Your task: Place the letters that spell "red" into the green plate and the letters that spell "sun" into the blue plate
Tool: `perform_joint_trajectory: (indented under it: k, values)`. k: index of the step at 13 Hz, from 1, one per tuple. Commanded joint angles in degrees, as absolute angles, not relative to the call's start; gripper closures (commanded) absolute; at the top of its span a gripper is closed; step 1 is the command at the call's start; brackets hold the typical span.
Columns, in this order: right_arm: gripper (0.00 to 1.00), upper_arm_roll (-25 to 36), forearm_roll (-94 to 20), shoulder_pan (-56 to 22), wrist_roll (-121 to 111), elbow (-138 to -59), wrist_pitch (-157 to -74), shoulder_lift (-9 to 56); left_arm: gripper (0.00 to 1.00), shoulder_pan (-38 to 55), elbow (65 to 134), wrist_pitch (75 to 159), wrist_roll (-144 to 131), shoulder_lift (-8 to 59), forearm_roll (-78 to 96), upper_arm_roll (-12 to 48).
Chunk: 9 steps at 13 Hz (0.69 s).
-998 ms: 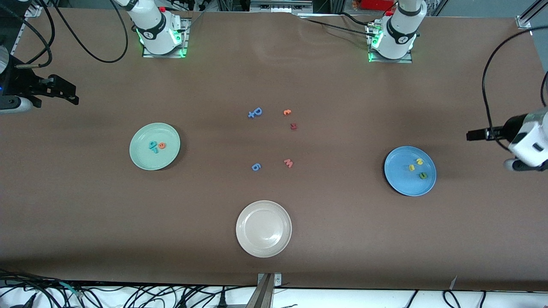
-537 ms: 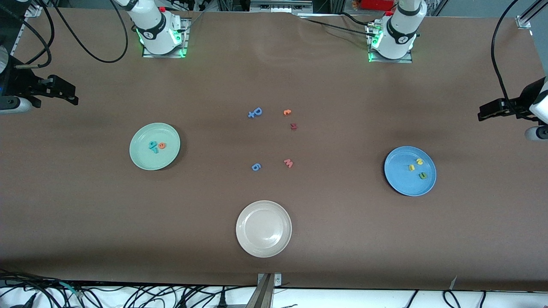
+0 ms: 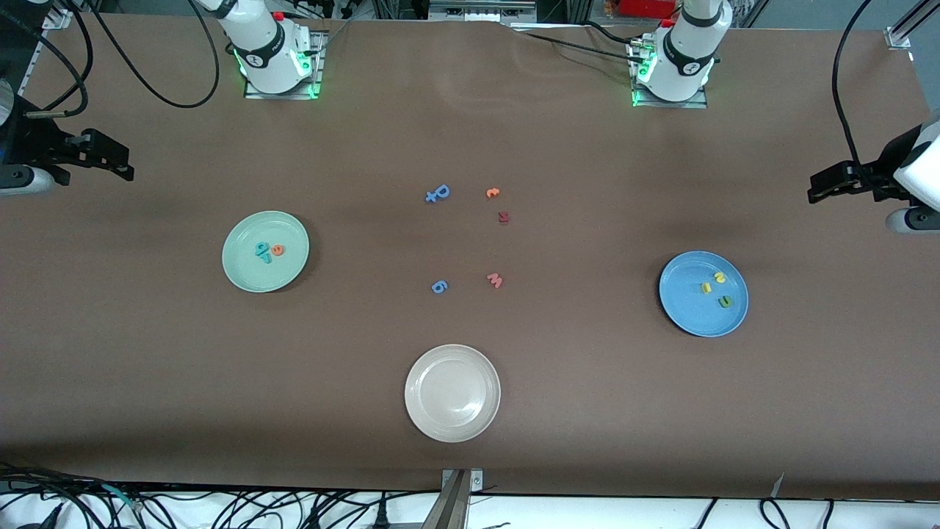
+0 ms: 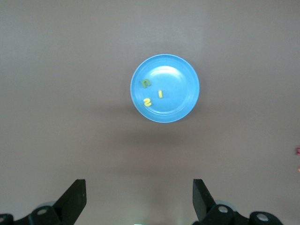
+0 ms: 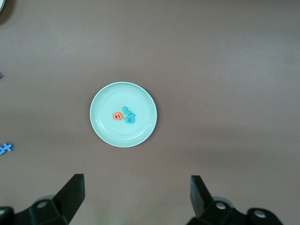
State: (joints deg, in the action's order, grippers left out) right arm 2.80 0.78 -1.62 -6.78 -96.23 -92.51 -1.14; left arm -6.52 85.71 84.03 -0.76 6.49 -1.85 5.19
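Observation:
The green plate lies toward the right arm's end of the table. It holds an orange "e" and two teal letters that touch each other. The blue plate lies toward the left arm's end and holds a yellow "s", a yellow blocky letter and a green arch. My left gripper hangs open and empty over bare table at its own end, with the blue plate in its wrist view. My right gripper hangs open and empty at its end, looking at the green plate.
A cream-white plate sits nearest the front camera, mid-table. Loose letters lie mid-table: three blue ones, an orange one, a dark red one and a pink "w". Cables run along the table's ends.
My left arm has drawn away from the blue plate toward the bases' side of the table, its gripper still open. The right arm has hardly moved. No letter has moved.

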Motion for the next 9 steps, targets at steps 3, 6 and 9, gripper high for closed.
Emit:
perform_joint_trajectory:
  k: [3,6,9]
  values:
    - [0.00,2.9,0.7,-1.6,-7.3,-95.0,-92.3,-0.6,0.00,-6.0,87.4,84.7,0.1,5.2,-0.1,4.2]
    - [0.00,2.9,0.7,-1.6,-7.2,-95.0,-92.4,-0.6,0.00,-5.9,87.5,85.7,0.1,5.6,-0.3,4.2]
    - [0.00,2.9,0.7,-1.5,-7.3,-95.0,-92.3,-0.6,0.00,-5.9,87.6,85.7,0.1,5.6,-0.4,4.2]
